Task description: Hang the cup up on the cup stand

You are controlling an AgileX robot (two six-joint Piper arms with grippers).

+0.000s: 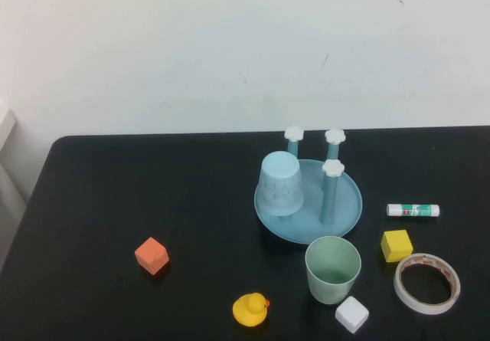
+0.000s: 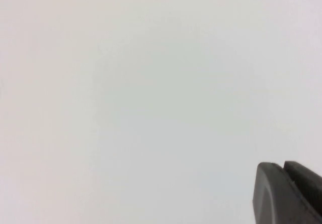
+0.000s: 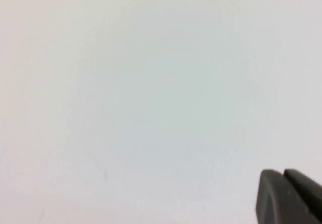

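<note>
The cup (image 1: pixel 332 269), a plain mint-green tumbler, stands upright and open-mouthed on the black table just in front of the cup stand (image 1: pixel 348 207). That stand is a round blue tray with upright pegs capped by white flowers. A light blue speckled cup (image 1: pixel 279 182) sits upside down over one peg. Neither arm shows in the high view. My left gripper (image 2: pixel 283 167) faces a blank white wall, fingers pressed together, holding nothing. My right gripper (image 3: pixel 283 173) also faces the white wall, shut and empty.
Around the stand lie a glue stick (image 1: pixel 413 211), a yellow cube (image 1: pixel 396 245), a tape roll (image 1: pixel 426 283), a white cube (image 1: pixel 351 314), a yellow rubber duck (image 1: pixel 250 309) and an orange cube (image 1: pixel 151 255). A white wall rises behind the table.
</note>
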